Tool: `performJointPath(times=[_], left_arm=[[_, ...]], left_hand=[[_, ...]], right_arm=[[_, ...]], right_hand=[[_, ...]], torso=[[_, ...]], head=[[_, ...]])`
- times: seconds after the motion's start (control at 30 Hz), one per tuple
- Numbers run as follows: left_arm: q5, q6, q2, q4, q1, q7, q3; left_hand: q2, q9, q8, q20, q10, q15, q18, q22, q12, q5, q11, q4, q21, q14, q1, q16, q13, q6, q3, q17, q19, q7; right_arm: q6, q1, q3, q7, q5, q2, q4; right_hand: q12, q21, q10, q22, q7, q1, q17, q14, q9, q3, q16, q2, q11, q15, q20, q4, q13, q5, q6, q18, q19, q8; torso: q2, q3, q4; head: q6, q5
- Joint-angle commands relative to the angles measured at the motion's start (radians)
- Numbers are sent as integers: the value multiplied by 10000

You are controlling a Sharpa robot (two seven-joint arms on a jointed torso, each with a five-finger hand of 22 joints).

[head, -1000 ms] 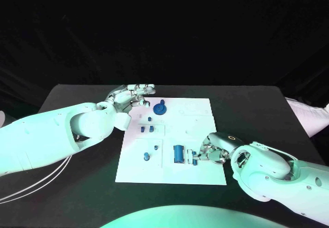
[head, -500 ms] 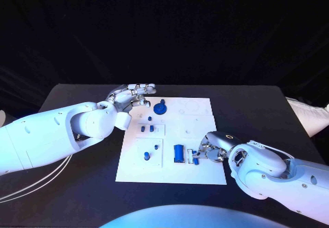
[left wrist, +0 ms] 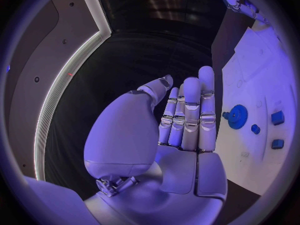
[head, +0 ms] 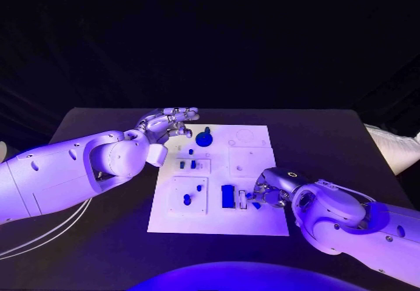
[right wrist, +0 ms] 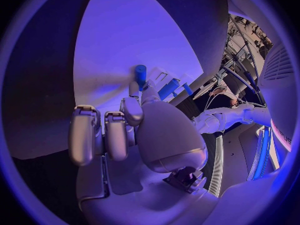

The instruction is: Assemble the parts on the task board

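The white task board lies mid-table. Standing at its far end is a blue gear, which the left wrist view also catches. My left hand hovers over the board's far left corner, fingers straight and apart, holding nothing. My right hand rests at the board's near right part. It pinches a small blue peg between thumb and a fingertip, just right of a long blue block. The peg's lower end shows below the fingers.
Two small blue parts sit in a raised square at the board's left middle. Two more lie in the near left square. Black table surrounds the board on all sides.
My right hand has stayed in place with the peg. The left hand stays where it was.
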Motion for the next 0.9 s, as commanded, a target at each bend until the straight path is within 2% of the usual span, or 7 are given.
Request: performJointPath(times=[0.03, 0.3, 0.43, 0.73, 0.9], left_arm=[[-25, 213, 1, 22, 4, 21, 5], [-26, 228, -6, 21, 4, 0, 4], [-27, 233, -6, 17, 3, -6, 3], [-27, 238, -3, 18, 2, -19, 2], [-28, 239, -8, 21, 2, -24, 1]], left_hand=[[97, 5, 68, 39, -46, -12, 116, -9, 62, 26, -7, -3, -43, -54, -31, 43, 0, -73, -42, -9, -20, -10], [95, 2, 66, 40, -66, -10, 115, -11, 66, 21, -2, -9, -48, -61, -31, 45, -3, -87, -50, -17, -22, -4], [92, 0, 63, 41, -87, -7, 114, -14, 68, 8, 3, -13, -52, -67, -35, 48, -6, -101, -60, -25, -24, 2], [92, 0, 63, 41, -87, -7, 114, -14, 68, 8, 3, -13, -52, -67, -35, 48, -6, -101, -60, -25, -24, 2], [94, -2, 61, 43, -102, -3, 113, -16, 71, -8, 8, -15, -56, -71, -37, 50, -8, -112, -67, -32, -26, 6]], right_arm=[[230, -34, -28, -121, -389, -57, 4], [239, -34, -27, -59, -1244, -152, 154], [265, -35, -26, -22, -1450, -181, 229], [515, -38, -27, 34, -1564, -249, 330], [725, -49, -27, 51, -1578, -281, 365]], right_hand=[[-47, 14, 110, -17, -23, 107, 1421, 807, 10, 8, 36, 18, -53, -47, -81, -45, -22, -74, 43, -162, 76, -8], [-658, -109, -148, -175, 133, -86, 1312, 779, -7, -66, -43, -519, 71, 47, -19, -55, -377, -275, -177, -133, -4, -178], [-1049, -155, -325, -224, 275, -132, 1304, 775, -72, 40, -56, -786, 186, 140, 55, -42, -611, -307, -456, -125, -35, -390], [-1325, -184, -434, -250, 346, -260, 1295, 771, -120, 239, -71, -1063, 257, 212, 140, 65, -785, -184, -530, -115, -52, -534], [-1359, -185, -442, -247, 338, -281, 1286, 769, -118, 311, -80, -1128, 254, 215, 152, 96, -809, -121, -484, -114, -52, -536]], torso=[[8, 0, 8], [7, 0, -3], [1, 2, -12], [3, -9, 3], [-1, -11, -1]], head=[[12, -1], [8, 10], [10, -4], [-12, -42], [-21, -25]])
